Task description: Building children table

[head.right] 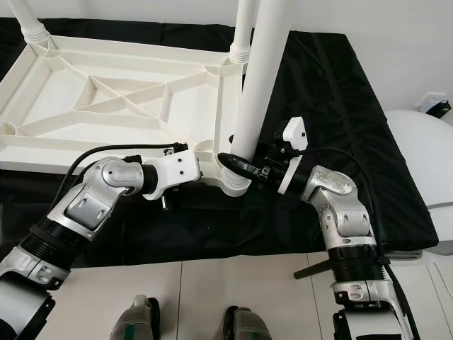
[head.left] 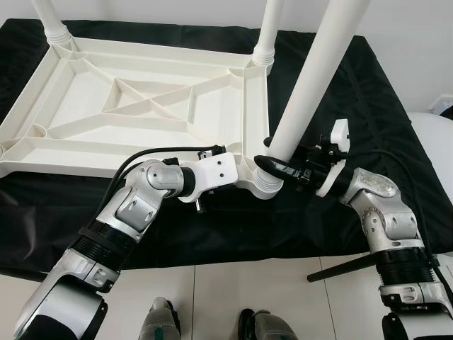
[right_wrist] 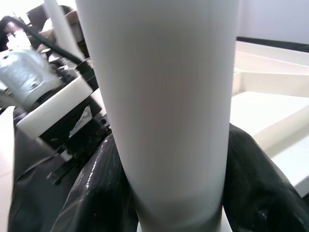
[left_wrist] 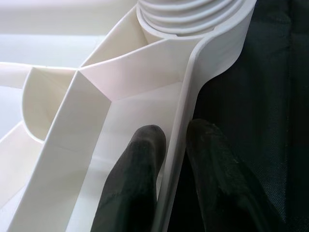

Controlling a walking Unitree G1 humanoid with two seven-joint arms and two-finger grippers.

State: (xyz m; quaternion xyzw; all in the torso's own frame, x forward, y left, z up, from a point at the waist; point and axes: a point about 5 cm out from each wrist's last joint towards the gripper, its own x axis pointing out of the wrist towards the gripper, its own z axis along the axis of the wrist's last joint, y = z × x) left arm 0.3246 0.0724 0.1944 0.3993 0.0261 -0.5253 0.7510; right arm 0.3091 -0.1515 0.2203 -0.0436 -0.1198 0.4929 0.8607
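Note:
A white plastic children's table top (head.left: 141, 106) lies upside down on a black cloth, ribs showing. A long white leg (head.left: 311, 78) stands in the near right corner socket (head.left: 262, 185). My right gripper (head.left: 272, 166) is shut on this leg just above the socket; its black fingers (right_wrist: 91, 193) wrap both sides of the tube. My left gripper (left_wrist: 174, 159) is shut on the table top's rim (left_wrist: 188, 121) beside that same corner, one finger inside the rim and one outside. Two more legs (head.left: 269, 32) stand in the far corners.
The black cloth (head.left: 354, 106) covers a raised work table under the table top and ends above my feet (head.left: 163, 326) on pale tiles. A black rod (head.left: 347, 268) lies on the tiles at the right. A white rounded object (head.left: 439, 134) sits at the far right.

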